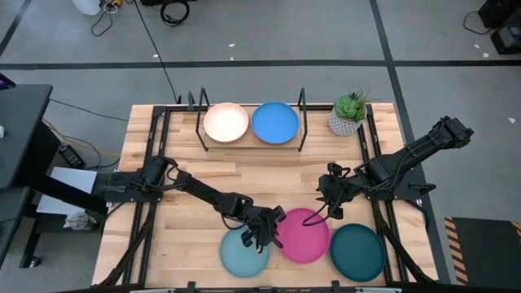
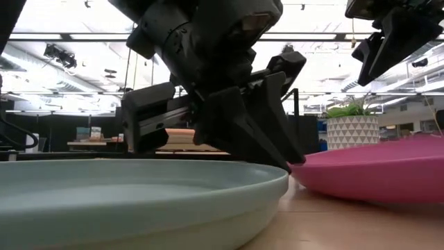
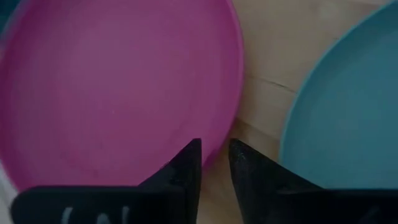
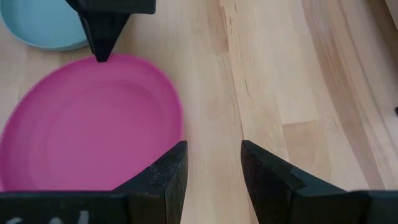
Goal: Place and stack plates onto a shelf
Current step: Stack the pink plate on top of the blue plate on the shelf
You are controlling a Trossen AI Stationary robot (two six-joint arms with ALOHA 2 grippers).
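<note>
On the table's near side lie three plates: the light blue plate (image 1: 242,254), the magenta plate (image 1: 305,238) and the dark teal plate (image 1: 356,251). The peach plate (image 1: 225,122) and the blue plate (image 1: 274,122) lie side by side on the shelf (image 1: 251,145) at the far edge. My left gripper (image 1: 265,234) is down between the light blue and magenta plates, with only a narrow gap between its fingers. My right gripper (image 1: 328,203) is open and hovers just off the magenta plate's far right rim, over bare wood (image 4: 211,155). My left gripper (image 3: 214,144) has the magenta plate's rim (image 3: 231,118) on the side facing the light blue plate (image 3: 348,106). One finger (image 3: 186,165) stands over the plate's inside and the other outside it. The fingers slant down from the table's left. The plate lies on the table.
A small green plant in a white pot (image 1: 348,114) stands right of the shelf. The shelf's black loop uprights (image 1: 302,114) flank the two plates on it. Bare wood lies between the shelf and the near row of plates.
</note>
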